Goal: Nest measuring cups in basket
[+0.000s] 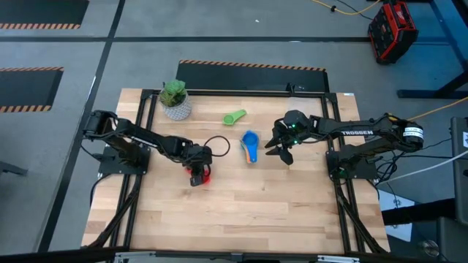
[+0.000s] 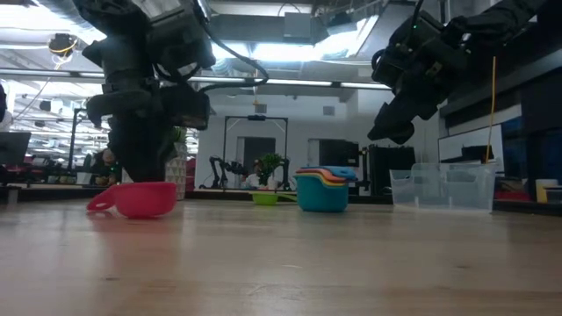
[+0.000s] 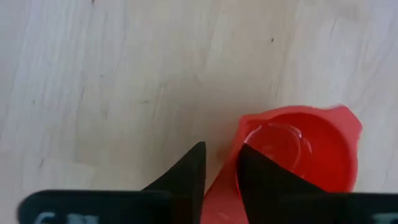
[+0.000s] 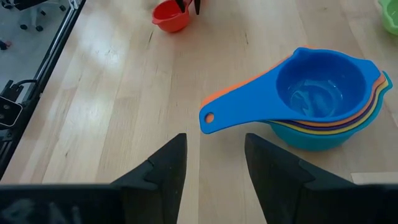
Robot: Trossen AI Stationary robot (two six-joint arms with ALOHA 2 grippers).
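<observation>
A red measuring cup stands with its base on the table at the left, its handle pointing toward the table's left edge. My left gripper reaches down onto it and is closing on its wall. A nested stack of measuring cups, a blue one on top, sits mid-table. A green cup lies farther back. My right gripper hangs open above the table, right of the stack, with nothing between its fingers. The clear basket stands at the right. My left gripper has the red cup's side wall between its two fingers, one finger inside the bowl and the other outside. The fingers come steeply from above, slanting in from the table's left. The cup sits upright with its base on the table.
A green plant in a white pot stands at the table's far left. Bare wood lies along the near half of the table. Black frame rails run along both side edges.
</observation>
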